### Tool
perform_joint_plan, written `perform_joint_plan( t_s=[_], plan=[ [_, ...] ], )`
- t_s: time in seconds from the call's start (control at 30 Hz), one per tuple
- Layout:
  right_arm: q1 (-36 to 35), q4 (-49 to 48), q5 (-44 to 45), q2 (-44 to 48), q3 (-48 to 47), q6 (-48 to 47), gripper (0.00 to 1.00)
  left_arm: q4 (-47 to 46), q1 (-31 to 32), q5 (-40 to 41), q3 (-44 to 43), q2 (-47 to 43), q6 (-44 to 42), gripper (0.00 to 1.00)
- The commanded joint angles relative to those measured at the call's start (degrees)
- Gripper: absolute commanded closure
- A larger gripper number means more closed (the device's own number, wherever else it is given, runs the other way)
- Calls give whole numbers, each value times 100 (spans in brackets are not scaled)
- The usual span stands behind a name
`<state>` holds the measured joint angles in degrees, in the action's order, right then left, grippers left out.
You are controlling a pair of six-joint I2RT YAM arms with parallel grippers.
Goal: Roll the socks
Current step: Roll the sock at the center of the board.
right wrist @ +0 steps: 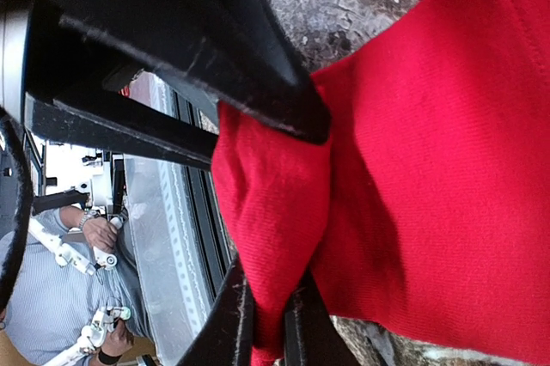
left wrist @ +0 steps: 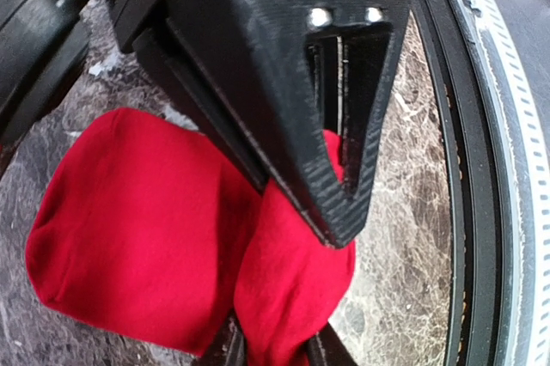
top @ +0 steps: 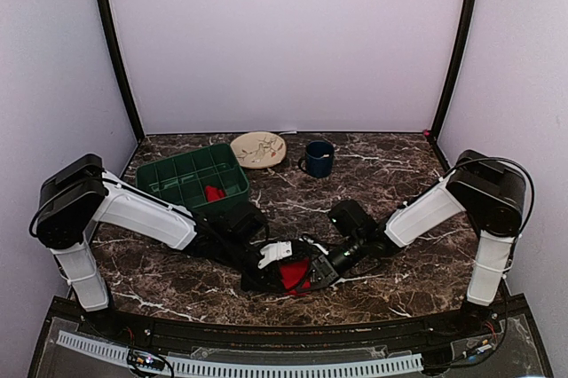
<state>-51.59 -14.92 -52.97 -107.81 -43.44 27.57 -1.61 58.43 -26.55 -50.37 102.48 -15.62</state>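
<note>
**Two end effectors, one sock between them**

Two red socks are in sight, and two arms meet over one of them. The first sock (top: pixel 295 274) lies at the near middle of the marble desk (top: pixel 390 165), partly lifted and bunched where the fingers hold it. The left end effector (left wrist: pixel 275 353) is closing on a fold of this sock, the red cloth between its two fingers. The right end effector (right wrist: pixel 265 332) is clamped on the same sock, grasping a gathered ridge of fabric just beside the left one's grip. In both wrist views the opposite tool's black tip presses into the cloth close by.

The second sock (top: pixel 213 192) sits as a small red bundle in one compartment of the single green tray (top: pixel 191 169), on the tray's near side toward its right end. To the right of the tray stand one pale patterned plate (top: pixel 258 149) and one dark blue mug (top: pixel 318 158), near each other but apart.
</note>
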Motion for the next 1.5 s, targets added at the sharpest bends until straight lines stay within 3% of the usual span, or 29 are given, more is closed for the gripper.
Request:
perform_joint_plan(
  t_s=[0.0, 0.17, 0.47, 0.63, 1.13, 1.47],
  plan=[
    [28, -186, -42, -48, 84, 20, 98, 292, 51, -167, -203, 41, -110, 82],
    [29, -83, 67, -49, 101, -42, 96, 479, 48, -235, -297, 79, -125, 91],
    [64, 46, 446, 75, 216, -55, 70, 932, 41, -495, -519, 249, -55, 99],
    [148, -138, 529, 210, 398, 114, 64, 1055, 29, -598, -569, 334, 18, 99],
    [572, -811, 907, 730, 1118, 618, 61, 1408, -441, -1277, -866, 620, 358, 100],
    [567, -338, 2172, 1554, 1375, 181, 62, 2544, -746, -1977, -1767, 1331, 149, 100]
  ],
)
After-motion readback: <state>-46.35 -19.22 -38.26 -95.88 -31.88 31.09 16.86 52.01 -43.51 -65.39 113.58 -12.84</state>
